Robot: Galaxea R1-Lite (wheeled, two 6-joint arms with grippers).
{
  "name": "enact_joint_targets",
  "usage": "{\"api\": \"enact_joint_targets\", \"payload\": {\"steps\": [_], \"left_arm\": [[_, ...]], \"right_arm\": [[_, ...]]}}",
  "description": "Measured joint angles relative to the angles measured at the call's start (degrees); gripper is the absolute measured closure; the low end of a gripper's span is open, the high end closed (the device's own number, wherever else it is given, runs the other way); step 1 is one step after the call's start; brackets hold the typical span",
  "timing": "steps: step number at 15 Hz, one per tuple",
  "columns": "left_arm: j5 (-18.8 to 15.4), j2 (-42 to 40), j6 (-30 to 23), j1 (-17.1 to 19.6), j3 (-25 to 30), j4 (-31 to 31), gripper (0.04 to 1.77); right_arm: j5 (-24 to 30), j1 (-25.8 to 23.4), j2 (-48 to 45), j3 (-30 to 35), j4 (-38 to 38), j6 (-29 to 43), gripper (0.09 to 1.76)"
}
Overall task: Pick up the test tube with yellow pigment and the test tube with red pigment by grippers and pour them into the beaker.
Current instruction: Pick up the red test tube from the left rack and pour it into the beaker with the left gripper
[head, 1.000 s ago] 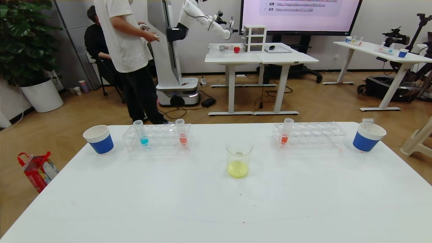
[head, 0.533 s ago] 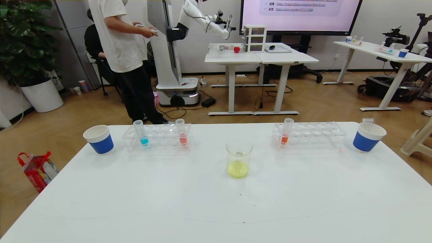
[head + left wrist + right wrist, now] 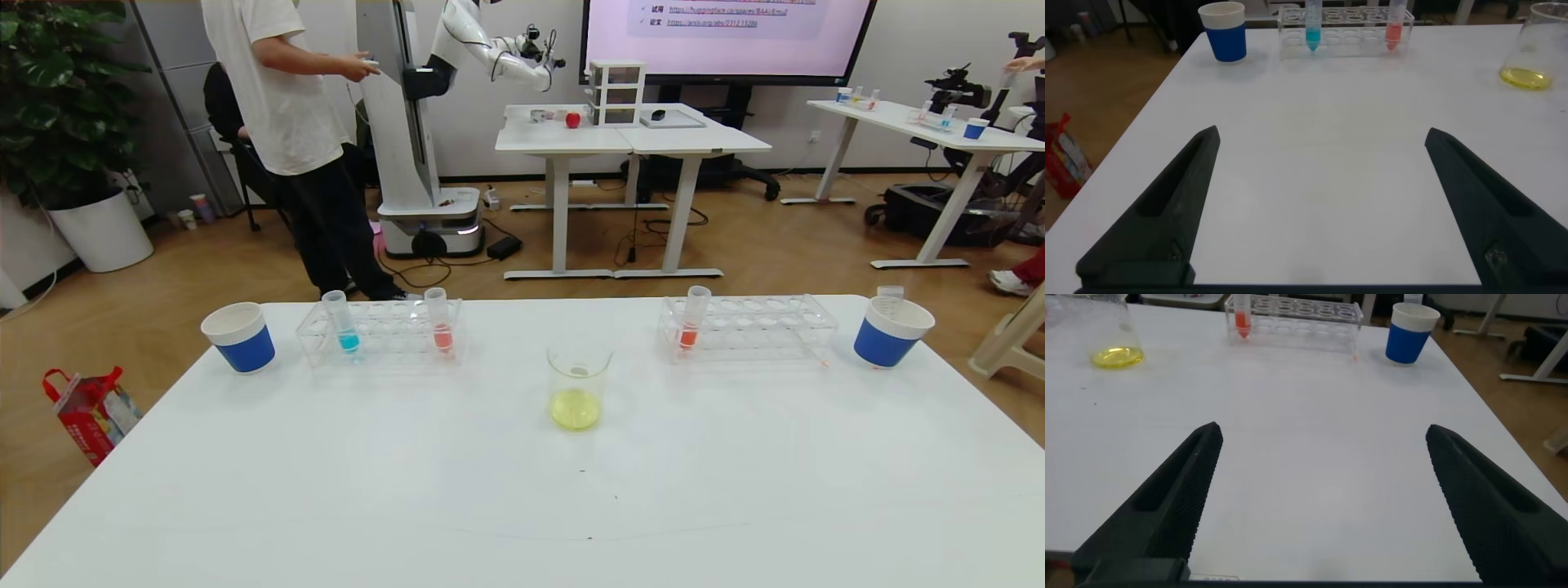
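- The beaker (image 3: pixel 578 385) stands near the middle of the white surface (image 3: pixel 522 506) and already has a pool of yellow liquid at its bottom.
- No tube of yellow-green liquid shows in either rack; an empty-looking tube top pokes out of the paper cup (image 3: pixel 890 331) far to the beaker's right, though I cannot tell what tube it is.
- So I judge the yellow pour done and the red pour the step in hand.
- Left of the beaker, the left rack (image 3: pixel 381 331) holds a blue tube (image 3: pixel 341 321) and the test tube with red pigment (image 3: pixel 439 320), upright at the end nearer the beaker.
- Right of the beaker, the right rack (image 3: pixel 747 327) holds an orange-red tube (image 3: pixel 693 318) that looks much alike, so compare colours before committing.
- The left claw (image 3: pixel 1319 204) is spread wide and empty, low over the surface on the robot's side of the beaker.
- The right claw (image 3: pixel 1319 498) is likewise spread wide and empty, also well short of the beaker.
- To do it well: approach the red tube level, close on it just under its wide rim, and lift straight up until it clears the rack.
- Carry it upright to the beaker, then tilt slowly with the rim over the mouth, not touching the glass.
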Motion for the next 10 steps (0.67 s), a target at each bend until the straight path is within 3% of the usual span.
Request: {"api": "enact_joint_targets", "payload": {"steps": [5, 8, 10], "left_arm": [[0.1, 0.0, 0.0, 0.0, -0.3, 0.2, 0.06], [0.2, 2.1, 0.5, 0.0, -5.2, 0.9, 0.06], [0.0, 8.0, 0.2, -0.2, -9.2, -0.9, 0.06]], "right_arm": [[-0.2, 0.0, 0.0, 0.1, 0.1, 2.7, 0.11], [-0.4, 0.0, 0.0, 0.1, 0.0, 3.0, 0.11], [-0.4, 0.0, 0.0, 0.1, 0.0, 3.0, 0.11]]}}
